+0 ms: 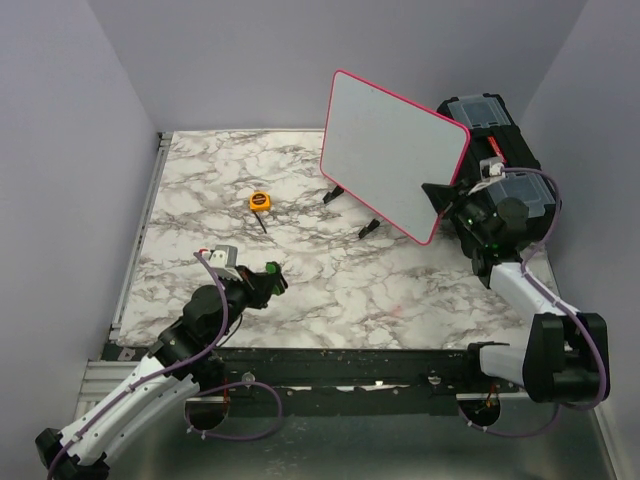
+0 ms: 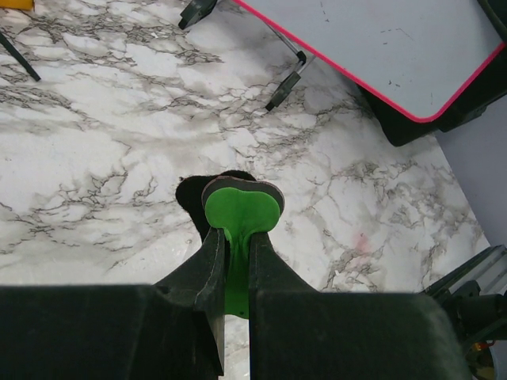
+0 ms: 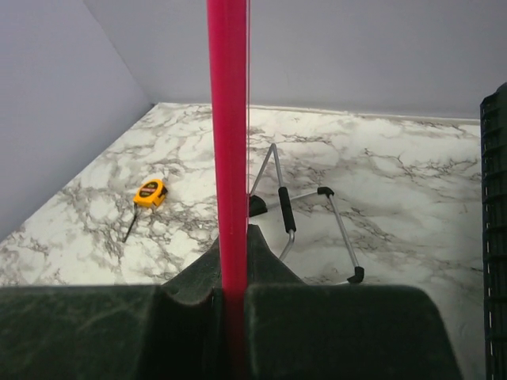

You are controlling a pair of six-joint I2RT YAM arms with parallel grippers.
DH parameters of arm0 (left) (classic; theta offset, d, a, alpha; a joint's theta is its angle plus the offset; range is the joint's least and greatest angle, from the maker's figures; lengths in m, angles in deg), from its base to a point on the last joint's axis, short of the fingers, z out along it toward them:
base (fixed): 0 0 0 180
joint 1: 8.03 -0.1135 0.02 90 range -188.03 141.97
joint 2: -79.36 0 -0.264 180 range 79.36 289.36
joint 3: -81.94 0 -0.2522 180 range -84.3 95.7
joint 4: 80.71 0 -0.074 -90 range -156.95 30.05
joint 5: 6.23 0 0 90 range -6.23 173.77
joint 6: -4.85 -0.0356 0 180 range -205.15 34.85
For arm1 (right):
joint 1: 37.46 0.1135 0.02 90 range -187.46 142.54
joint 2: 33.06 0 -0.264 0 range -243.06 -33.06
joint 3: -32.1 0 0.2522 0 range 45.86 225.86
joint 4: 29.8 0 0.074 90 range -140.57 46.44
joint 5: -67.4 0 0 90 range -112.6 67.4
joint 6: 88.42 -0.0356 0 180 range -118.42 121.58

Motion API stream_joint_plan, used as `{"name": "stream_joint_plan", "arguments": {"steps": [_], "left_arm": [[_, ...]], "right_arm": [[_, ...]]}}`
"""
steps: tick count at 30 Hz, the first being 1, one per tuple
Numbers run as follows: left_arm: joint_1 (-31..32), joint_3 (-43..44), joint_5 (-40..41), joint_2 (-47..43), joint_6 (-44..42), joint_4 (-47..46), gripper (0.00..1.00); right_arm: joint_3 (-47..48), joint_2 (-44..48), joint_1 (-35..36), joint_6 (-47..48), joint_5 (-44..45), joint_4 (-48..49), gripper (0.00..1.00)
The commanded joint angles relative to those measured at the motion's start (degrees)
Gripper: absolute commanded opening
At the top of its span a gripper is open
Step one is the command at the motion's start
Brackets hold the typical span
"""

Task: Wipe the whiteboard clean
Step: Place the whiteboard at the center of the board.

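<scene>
White-and-grey marbled table (image 1: 350,290) filled the walled-in bay, with pale lilac walls on three sides. Nearest to me, the left gripper (image 2: 236,237) hung low over the marble near the front-left, its jaws pinched fully together on a flat green pad (image 2: 242,207) with a dark rim, which I took for the wiper. It was well apart from the board.

Further back, a yellow tape measure (image 1: 259,201) lay on the marble.

To the right, the right gripper (image 3: 232,293) had its jaws closed tight on the pink-red rim of the whiteboard (image 1: 395,150), gripping it at the lower right edge. That board was held up in the air, tilted, at the back right, face toward the arms, with the black toolbox (image 1: 500,140) behind it. The black feet below it belonged to a wire stand on the table.

Its face looked nearly blank: no red lettering showed, only a few faint dark specks from the left wrist's view. By my reckoning the wiping was mostly done, with a last pass over those specks perhaps remaining.
</scene>
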Motion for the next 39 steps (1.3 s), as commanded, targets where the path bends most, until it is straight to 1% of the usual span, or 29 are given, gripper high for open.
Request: {"name": "stream_joint_plan", "arguments": {"steps": [1,4,7,10,13,19,24,28,30,31,32,33,35,39], "left_arm": [[-0.2,-0.9,-0.9,-1.1,0.8,0.6,0.00],[-0.2,-1.0,-1.1,-1.2,0.9,0.5,0.00],[-0.3,-1.2,-1.3,-1.2,1.1,0.1,0.00],[-0.2,-1.6,-1.6,-1.3,1.4,-0.2,0.00],[-0.2,-1.7,-1.8,-1.2,1.5,-0.3,0.00],[-0.2,-1.6,-2.0,-2.0,1.7,0.0,0.00],[-0.2,-1.8,-2.5,-2.2,1.8,-0.1,0.00],[-0.2,-2.2,-2.6,-2.8,1.7,0.0,0.00],[-0.2,-2.6,-2.6,-3.2,1.8,0.0,0.00],[-0.2,-2.8,-2.7,-3.4,1.9,-0.1,0.00],[-0.2,-2.9,-2.7,-3.5,2.0,-0.1,0.00],[-0.2,-3.0,-2.7,-3.7,2.0,-0.1,0.00],[-0.3,-3.0,-2.6,-3.9,1.9,0.1,0.00],[-0.2,-2.5,-2.2,-3.8,1.4,0.3,0.00]], "right_arm": [[-1.9,2.6,0.1,4.0,-1.6,1.3,0.01],[-1.0,2.5,0.1,2.6,-1.2,-5.0,0.01],[-0.5,2.0,0.1,-1.5,0.3,-9.8,0.00],[-0.7,1.0,0.1,-6.4,-0.1,-10.4,0.01],[-0.4,0.1,0.0,-6.5,1.3,-10.7,0.00],[-0.2,-2.5,0.1,-0.4,7.3,-12.6,0.00],[2.3,-5.2,0.1,6.3,4.7,-18.0,0.00],[2.2,-6.0,-0.3,8.6,3.7,-20.0,0.00],[2.5,-6.9,-1.5,6.5,-1.6,-19.9,0.00],[3.1,-7.5,-1.8,6.0,-5.9,-19.4,0.00],[3.9,-7.7,-1.7,6.7,-8.4,-19.6,0.01],[4.6,-7.2,-1.1,7.3,-7.8,-19.8,0.01],[7.7,-4.6,0.0,10.0,-3.6,-21.2,0.01],[21.8,-5.5,4.3,13.3,-1.3,-31.9,0.01]]}}
